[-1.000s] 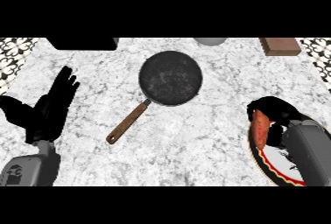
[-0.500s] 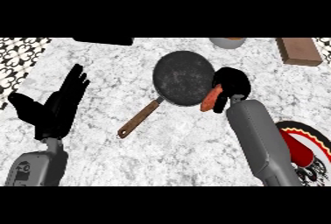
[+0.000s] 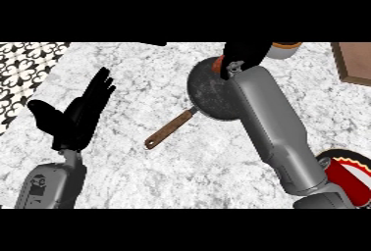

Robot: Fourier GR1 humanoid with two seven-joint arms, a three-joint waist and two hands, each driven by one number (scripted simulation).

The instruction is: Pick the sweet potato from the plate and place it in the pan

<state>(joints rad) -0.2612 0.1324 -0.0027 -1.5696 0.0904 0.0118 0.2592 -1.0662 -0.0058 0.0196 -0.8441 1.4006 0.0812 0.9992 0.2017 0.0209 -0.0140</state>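
Two hands are showing over the bench [image 3: 181,171]. Lots of bare room is lying between the pan [image 3: 210,93] and the left hand [image 3: 76,120], which is resting spread, fingers up. The right hand [image 3: 246,51] is curling round the sweet potato [image 3: 219,65] above the pan's far rim. Only a red sliver is peeking out, so I cannot tell which way it is pointing. The plate [image 3: 351,169] is sitting at the right edge.

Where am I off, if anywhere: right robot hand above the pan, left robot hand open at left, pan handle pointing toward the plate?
The handle: in the head view it points lower left, away from the plate. The rest stands: right robot hand above the pan, left robot hand open at left.
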